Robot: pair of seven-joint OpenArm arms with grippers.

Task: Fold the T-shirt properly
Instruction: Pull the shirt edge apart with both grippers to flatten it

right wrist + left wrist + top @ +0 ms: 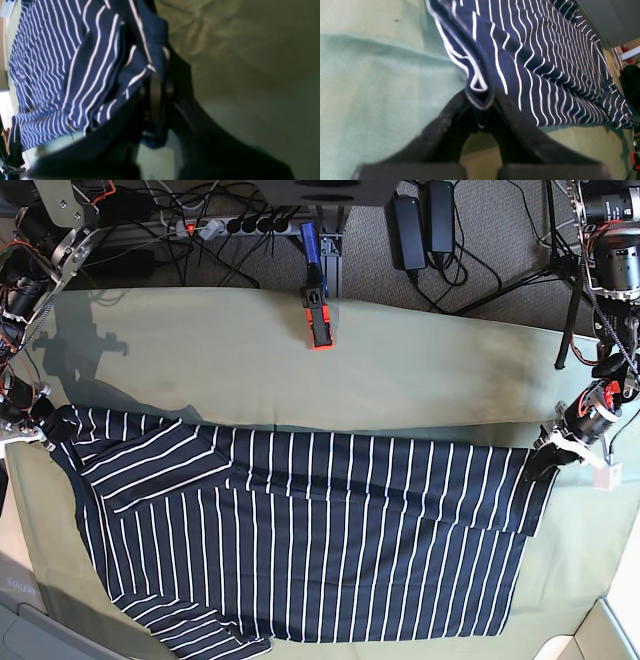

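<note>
The T-shirt (300, 530) lay mostly flat, apparently barely folded; both the left gripper (545, 452) and right gripper (42, 432) were clamped on its edges

Both arms on this rig are skeletal builds. The left arm (608, 300) has black cylindrical motor housings stacked near the top, thin black cables trailing down it, and a small white block at the wrist end. The right arm (35, 270) is silvery metal bracket plate with round holes, black motors and red wiring poking out around the joints. Up close from the wrist cams, the matte black left gripper (482, 110) and right gripper (156, 100) have wide curved jaws tapering to narrow tips, with a few small screw dimples.
</note>
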